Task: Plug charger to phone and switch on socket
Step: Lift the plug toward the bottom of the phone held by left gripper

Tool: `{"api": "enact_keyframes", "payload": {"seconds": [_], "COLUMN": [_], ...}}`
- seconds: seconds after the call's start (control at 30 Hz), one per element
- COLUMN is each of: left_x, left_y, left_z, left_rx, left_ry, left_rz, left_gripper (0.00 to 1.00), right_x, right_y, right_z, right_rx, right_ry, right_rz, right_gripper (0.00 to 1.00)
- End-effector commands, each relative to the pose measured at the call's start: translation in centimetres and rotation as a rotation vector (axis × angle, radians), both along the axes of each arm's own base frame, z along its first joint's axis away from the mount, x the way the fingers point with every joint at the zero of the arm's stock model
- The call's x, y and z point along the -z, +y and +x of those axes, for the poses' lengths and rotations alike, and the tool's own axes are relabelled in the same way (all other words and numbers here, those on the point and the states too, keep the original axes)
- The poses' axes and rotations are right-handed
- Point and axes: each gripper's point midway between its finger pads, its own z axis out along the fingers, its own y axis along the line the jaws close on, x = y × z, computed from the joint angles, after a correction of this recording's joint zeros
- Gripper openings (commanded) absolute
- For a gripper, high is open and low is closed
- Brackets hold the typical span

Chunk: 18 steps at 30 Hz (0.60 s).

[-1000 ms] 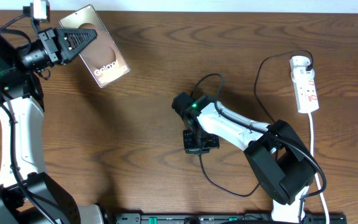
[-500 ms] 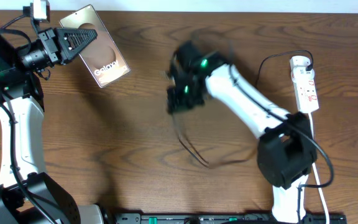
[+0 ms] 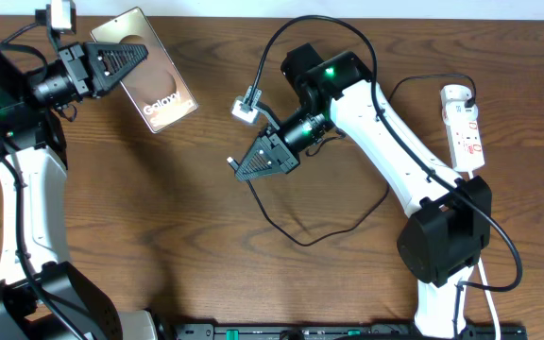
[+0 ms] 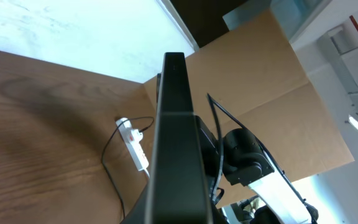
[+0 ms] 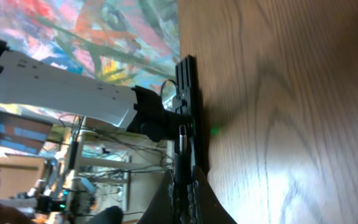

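Left gripper pinches the phone at far left, "Galaxy" legible; right gripper pressed together on the charger tip.

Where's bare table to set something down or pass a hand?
Free: wood below the phone, between the left arm and the right gripper, down to the front edge. Crowded: right half, with charger loops, right arm, socket.

Rear-left of table: phone, left gripper lapping over its rear-left part. Mid-table, right of phone and well apart: right gripper, charger tip at its fingertips, cable looping forward then right. Far right edge: socket, lengthwise front-to-back, plug at its rear end.
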Motion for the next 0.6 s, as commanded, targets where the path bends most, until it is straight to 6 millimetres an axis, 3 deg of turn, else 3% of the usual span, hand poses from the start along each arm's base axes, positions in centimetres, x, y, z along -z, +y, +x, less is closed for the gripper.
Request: {"api": "enact_keyframes", "payload": {"seconds": [0.0,0.27,0.57], "left_x": [-0.9,-0.9,-1.0], "left_y": [-1.6,-4.3,-4.3], "left_z": [-0.6,-1.0,-0.8], "left_rx": [0.057,0.126,0.113], "left_ry": [-0.039,-0.042,-0.061], "left_rz": [0.016,0.016,0.022], "left_gripper": [0.07,0.07,0.07], "right_x": [-1.5,-2.5,-4.5], "right_y": [0.8,2.3,3.2], "right_z": [-0.2,2.0,2.9], "right_rx": [-0.038,0.022,0.02], "right_ry": [-0.056,-0.058,-0.058], "right_rz": [0.124,0.171,0.273], "right_gripper": [0.01,0.01,0.01]}}
